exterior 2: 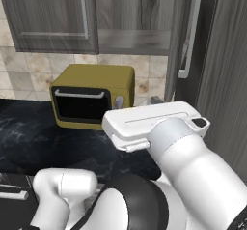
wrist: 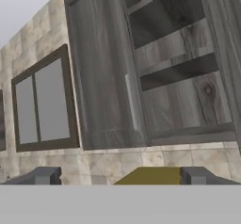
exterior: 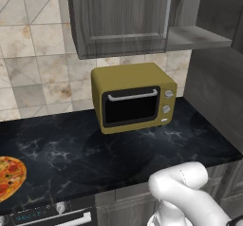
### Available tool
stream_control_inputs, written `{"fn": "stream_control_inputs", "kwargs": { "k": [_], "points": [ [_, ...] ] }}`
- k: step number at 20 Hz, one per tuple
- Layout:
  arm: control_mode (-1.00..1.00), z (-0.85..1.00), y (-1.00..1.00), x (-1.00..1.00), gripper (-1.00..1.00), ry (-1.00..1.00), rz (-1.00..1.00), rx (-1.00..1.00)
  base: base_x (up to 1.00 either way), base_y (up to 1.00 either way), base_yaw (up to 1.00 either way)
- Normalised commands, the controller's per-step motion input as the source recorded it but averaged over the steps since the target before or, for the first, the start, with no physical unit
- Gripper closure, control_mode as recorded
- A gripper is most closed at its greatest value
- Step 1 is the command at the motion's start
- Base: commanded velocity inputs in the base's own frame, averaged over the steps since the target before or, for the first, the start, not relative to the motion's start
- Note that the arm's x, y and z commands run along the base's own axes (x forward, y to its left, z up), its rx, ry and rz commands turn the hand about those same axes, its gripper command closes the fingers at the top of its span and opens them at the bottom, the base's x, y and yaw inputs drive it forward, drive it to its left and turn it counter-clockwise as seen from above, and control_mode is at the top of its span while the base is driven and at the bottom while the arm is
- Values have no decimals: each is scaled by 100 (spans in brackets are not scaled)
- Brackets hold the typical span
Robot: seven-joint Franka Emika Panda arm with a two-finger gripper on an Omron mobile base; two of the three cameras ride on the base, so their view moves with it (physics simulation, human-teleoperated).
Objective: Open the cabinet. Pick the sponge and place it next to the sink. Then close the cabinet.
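Cabinet (wrist: 155,72) hanging above the yellow microwave (exterior: 133,97), right door (exterior 2: 185,35) swung open so shelves are reachable. Gripper (wrist: 120,176) is hovering below, jaws spread wide, holding nothing. Sponge location: cannot tell.

The arm (exterior 2: 188,176) rises bent, its hand raised level. The gripper (wrist: 117,176) stands wide apart, holding nothing.

Base views flanking microwave (exterior: 133,97); hand view upward.
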Motion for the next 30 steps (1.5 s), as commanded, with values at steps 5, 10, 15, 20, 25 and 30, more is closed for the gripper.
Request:
{"fn": "stream_control_inputs", "kwargs": {
  "k": [5,10,15,20,25,30],
  "points": [
    [-100,0,-28,21,-100,0,5,0,0,0,0],
    [-100,0,-27,23,-100,-1,0,0,0,0,0],
    [-100,-9,-20,33,-100,0,0,0,0,0,0],
    [-100,-24,-9,34,-100,0,0,0,0,0,0],
    [-100,-15,-7,34,-100,0,1,0,0,0,0],
    [-100,-3,-15,25,-100,-3,7,0,0,0,0]
  ]
}}
